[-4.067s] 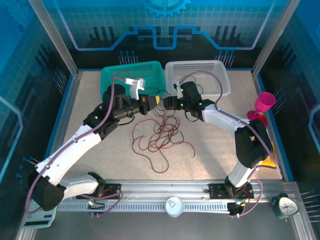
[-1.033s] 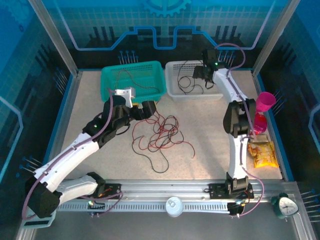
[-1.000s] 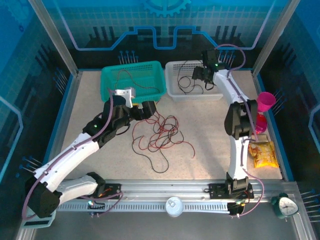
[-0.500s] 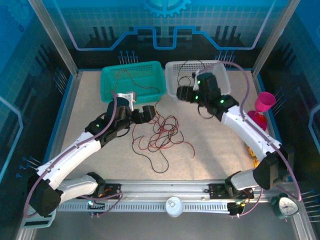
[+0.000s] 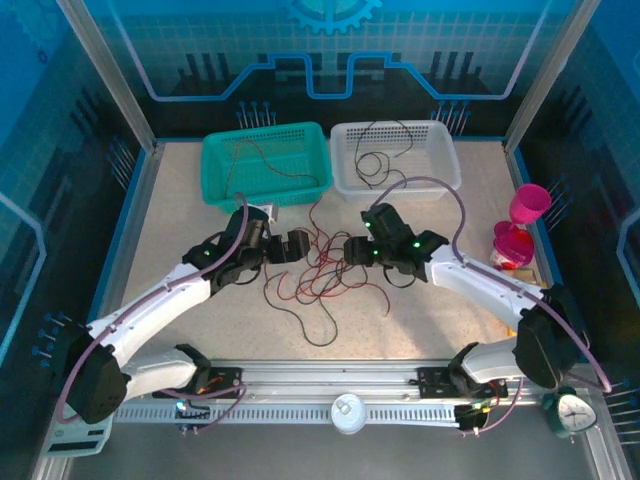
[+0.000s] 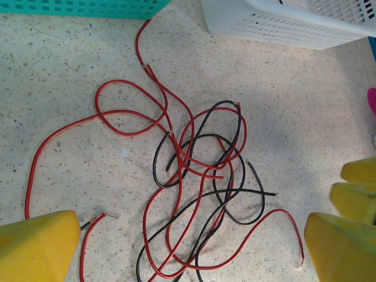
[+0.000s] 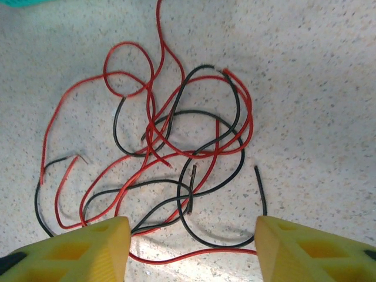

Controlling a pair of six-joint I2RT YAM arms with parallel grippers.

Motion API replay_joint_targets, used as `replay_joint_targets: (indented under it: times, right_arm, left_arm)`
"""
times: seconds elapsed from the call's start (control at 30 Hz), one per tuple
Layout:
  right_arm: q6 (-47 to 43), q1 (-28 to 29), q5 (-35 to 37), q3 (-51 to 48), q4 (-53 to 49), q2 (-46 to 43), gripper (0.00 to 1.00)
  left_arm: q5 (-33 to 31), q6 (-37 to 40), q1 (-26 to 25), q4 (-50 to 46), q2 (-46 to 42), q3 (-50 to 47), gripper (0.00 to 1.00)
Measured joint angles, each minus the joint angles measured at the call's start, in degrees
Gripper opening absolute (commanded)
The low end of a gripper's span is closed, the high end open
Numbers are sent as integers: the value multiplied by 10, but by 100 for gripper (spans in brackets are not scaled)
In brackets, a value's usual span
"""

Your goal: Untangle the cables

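Note:
A loose tangle of red and black cables (image 5: 322, 272) lies on the speckled table between my two grippers. My left gripper (image 5: 297, 245) hovers at its left edge, wide open, its yellow fingers (image 6: 38, 247) straddling the near loops of the cables (image 6: 200, 176) without touching them. My right gripper (image 5: 354, 251) faces it from the right, also open, with the cables (image 7: 176, 141) flat on the table between and beyond its fingers (image 7: 311, 249). A black cable (image 5: 385, 150) lies in the white basket (image 5: 395, 193). A red cable (image 5: 265, 150) lies in the green basket (image 5: 212, 170).
Both baskets stand at the back of the table; their walls, green (image 6: 76, 7) and white (image 6: 282, 23), rise just beyond the tangle. A pink cup (image 5: 530, 203) stands at the right edge above a red object (image 5: 512, 245). One black strand trails toward the front (image 5: 315, 335).
My right arm has swung from over the white basket down to the tangle's right side, leaving a black cable in the basket. My left gripper has shifted slightly nearer the pile.

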Motion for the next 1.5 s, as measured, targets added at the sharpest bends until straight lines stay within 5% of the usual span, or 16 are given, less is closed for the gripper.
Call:
replay_joint_targets:
  times: [0.33,0.73,0.83,0.93,1.5]
  right_arm:
    - [13,14,11,1,24,106,43]
    - [21,14,12,2,47,125,35]
    - [20,15,11,3,48,137,26]
    - [17,15,10,4,50,142,0]
    - [-32,15,28,150,-6,-27,0]
  left_arm:
    - [1,0,0,2,0,2,99]
    - [2,0,0,2,-5,10,99]
    - [2,0,0,2,-6,10,99]
    - [2,0,0,2,-7,10,99]
    - [6,0,0,5,-19,10,99]
